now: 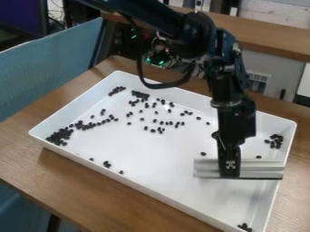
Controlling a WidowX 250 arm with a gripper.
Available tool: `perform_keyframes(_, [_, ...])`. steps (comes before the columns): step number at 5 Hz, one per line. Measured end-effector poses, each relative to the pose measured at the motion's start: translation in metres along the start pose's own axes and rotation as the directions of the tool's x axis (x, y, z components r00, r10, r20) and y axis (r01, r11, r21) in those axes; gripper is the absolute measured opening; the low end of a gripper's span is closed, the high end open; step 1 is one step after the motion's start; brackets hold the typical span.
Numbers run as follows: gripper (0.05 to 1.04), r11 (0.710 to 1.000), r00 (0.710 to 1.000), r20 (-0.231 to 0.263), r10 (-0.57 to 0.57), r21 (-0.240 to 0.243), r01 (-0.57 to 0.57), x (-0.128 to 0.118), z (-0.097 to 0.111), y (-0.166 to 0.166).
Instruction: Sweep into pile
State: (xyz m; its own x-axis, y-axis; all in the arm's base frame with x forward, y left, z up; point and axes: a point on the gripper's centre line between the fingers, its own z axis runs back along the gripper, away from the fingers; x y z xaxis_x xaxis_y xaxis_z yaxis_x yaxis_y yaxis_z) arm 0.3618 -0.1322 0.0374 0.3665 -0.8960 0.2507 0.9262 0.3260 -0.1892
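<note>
Black, small rounded pieces (59,136) lie scattered, with one pile yet to be made

Over the right half of the shallow white rectangular tray (163,163), set on the brown wooden worktop (121,204), the black claw (230,168) is closed on a pale, straight-edged sweeping blade (209,170). The blade spans a strip by the tray's right edge; whether it presses on the floor, I cannot tell.

The densest group of pieces sits in the tray's left corner. A loose band runs from there towards the far edge, a clump rests by the right edge beyond the blade, and a few lie along the near edge and in the near right corner (easy ones to forget).

The step in hand looks like positioning for a stroke, early in the gathering. Next, the blade probably needs to get behind one group, meet the floor evenly and push inward slowly, so that pieces don't slip round its ends.
</note>
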Motion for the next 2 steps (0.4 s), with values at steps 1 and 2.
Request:
perform_keyframes(1, [0.381, 1.0, 0.999, -0.035, -0.018, 0.008, 0.018, 0.005, -0.0094, 0.009])
perform_keyframes(2, [0.381, 1.0, 0.999, -0.048, -0.004, 0.021, 0.005, 0.0064, -0.0091, 0.0113])
